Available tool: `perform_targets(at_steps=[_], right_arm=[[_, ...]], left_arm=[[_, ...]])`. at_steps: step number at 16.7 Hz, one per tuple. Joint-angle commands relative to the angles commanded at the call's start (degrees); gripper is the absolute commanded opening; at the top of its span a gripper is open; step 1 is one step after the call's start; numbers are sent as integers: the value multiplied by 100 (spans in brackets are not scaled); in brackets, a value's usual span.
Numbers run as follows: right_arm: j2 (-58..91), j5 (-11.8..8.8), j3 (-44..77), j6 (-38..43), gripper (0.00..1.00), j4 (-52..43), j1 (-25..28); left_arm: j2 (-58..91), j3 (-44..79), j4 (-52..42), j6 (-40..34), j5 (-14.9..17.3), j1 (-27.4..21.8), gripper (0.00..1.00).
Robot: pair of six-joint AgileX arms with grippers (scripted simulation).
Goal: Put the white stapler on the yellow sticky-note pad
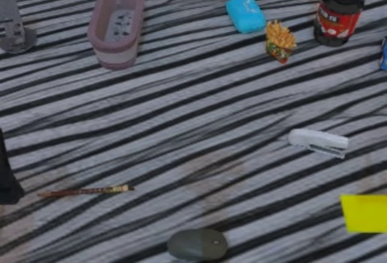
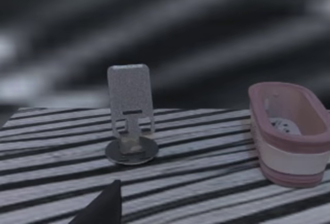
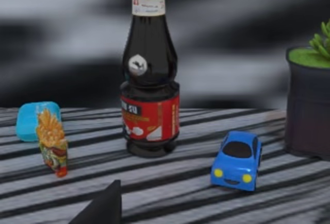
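Note:
The white stapler (image 1: 318, 141) lies flat on the striped table at the right, in the top view only. Just in front of it and further right, the yellow sticky-note pad (image 1: 364, 213) lies flat, cut by the picture's right edge. Stapler and pad are apart. My left arm (image 1: 7, 178) shows as a dark shape at the left edge, far from both. One dark fingertip (image 2: 108, 206) of the left gripper shows in its wrist view, with nothing beside it. The right arm is out of the top view. Its wrist view shows one fingertip (image 3: 105, 203), also holding nothing.
Along the back stand a grey phone stand (image 1: 12, 24), a pink basket (image 1: 117, 24), a blue case (image 1: 245, 13), a fries toy (image 1: 279, 40), a dark sauce bottle (image 1: 340, 9) and a blue toy car (image 3: 236, 160). A potted plant (image 3: 309, 100) stands beyond the car. Near the front lie a brown stick (image 1: 84, 190) and a grey mouse (image 1: 198, 244).

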Motion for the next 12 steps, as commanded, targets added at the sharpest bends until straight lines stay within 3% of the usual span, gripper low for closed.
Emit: perform_targets(at_steps=[6,12], right_arm=[[594,-15,593,-321,100,-465,138],[3302,-4,2982,-1550,100,-2204,594]], left_arm=[[0,0,0,0,0,0,100],[0,0,0,0,0,0,100]])
